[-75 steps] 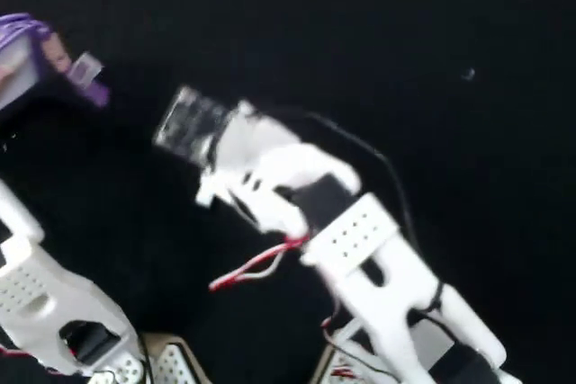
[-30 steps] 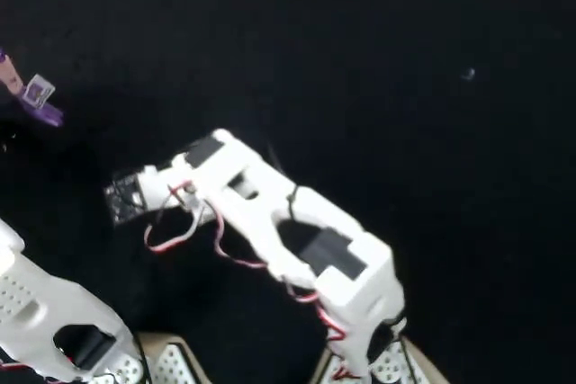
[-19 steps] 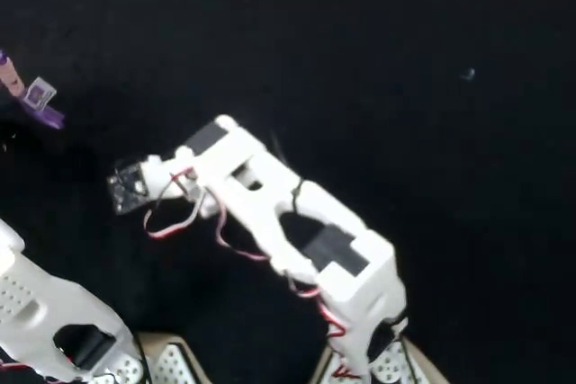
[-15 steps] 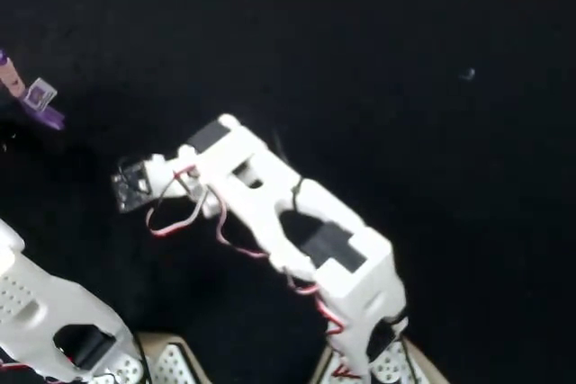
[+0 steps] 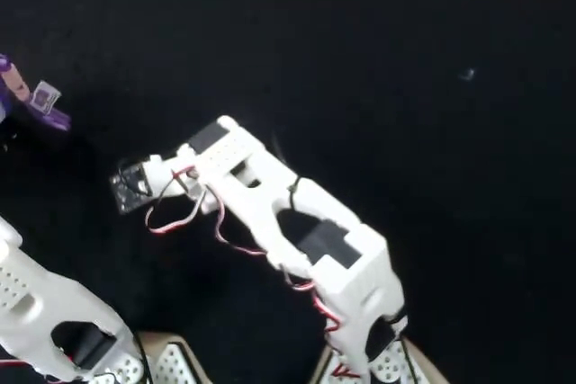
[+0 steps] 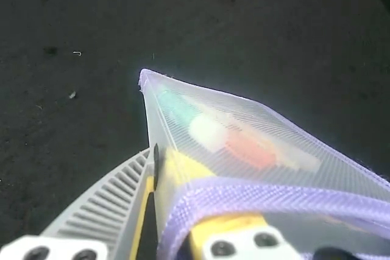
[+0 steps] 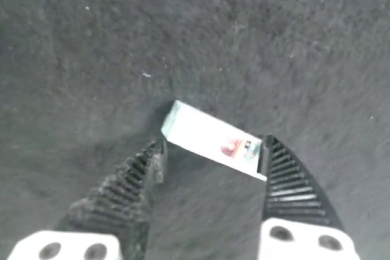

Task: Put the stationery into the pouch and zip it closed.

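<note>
The clear mesh pouch (image 6: 256, 168) with purple trim hangs in my left gripper (image 6: 161, 178), which is shut on its zip edge; several coloured items show inside it. In the high view the pouch (image 5: 36, 101) sits at the table's far left edge. A small white box (image 7: 210, 138) with a coloured print lies on the black cloth. My right gripper (image 7: 213, 148) is low over it with a fingertip against each short end. In the high view that gripper (image 5: 130, 188) is left of the table's middle, at the end of the white arm.
Black cloth (image 5: 432, 132) covers the whole table, with wide bare room to the right and back. The left arm's white base (image 5: 45, 312) fills the front left corner. Red and white cables (image 5: 180, 213) hang under the right arm.
The right gripper turned and lowered close to the cloth, and has held nearly still for the last half second. The pouch slid left, then edged slightly right.
</note>
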Robot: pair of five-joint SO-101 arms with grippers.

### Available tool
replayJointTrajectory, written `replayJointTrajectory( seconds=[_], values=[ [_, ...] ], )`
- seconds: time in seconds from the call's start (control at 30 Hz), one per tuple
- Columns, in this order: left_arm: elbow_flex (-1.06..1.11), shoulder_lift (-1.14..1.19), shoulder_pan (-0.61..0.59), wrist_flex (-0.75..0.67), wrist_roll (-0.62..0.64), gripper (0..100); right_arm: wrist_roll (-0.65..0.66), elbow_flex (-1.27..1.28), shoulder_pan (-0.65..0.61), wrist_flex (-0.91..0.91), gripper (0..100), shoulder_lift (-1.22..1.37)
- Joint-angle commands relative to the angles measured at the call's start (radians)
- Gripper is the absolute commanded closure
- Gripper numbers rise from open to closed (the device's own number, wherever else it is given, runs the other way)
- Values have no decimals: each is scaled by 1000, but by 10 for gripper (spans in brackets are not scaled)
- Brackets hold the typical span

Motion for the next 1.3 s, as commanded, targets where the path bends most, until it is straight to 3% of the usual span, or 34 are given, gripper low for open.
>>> replayJointTrajectory(
  seconds=[0.0,0.4,0.7,0.97,1.27],
  values=[
    [-44,-11,-1,-31,-8,970,29,-33,-14,-8,769,1],
    [-44,-11,1,-40,-8,970,29,-12,-60,-103,770,54],
    [-44,-8,-1,-40,-8,970,34,-124,-29,51,770,76],
    [-44,-5,-1,-37,-8,970,34,-125,11,80,770,77],
    [-44,-8,-1,-32,-6,970,29,-130,-12,14,988,125]
  ],
)
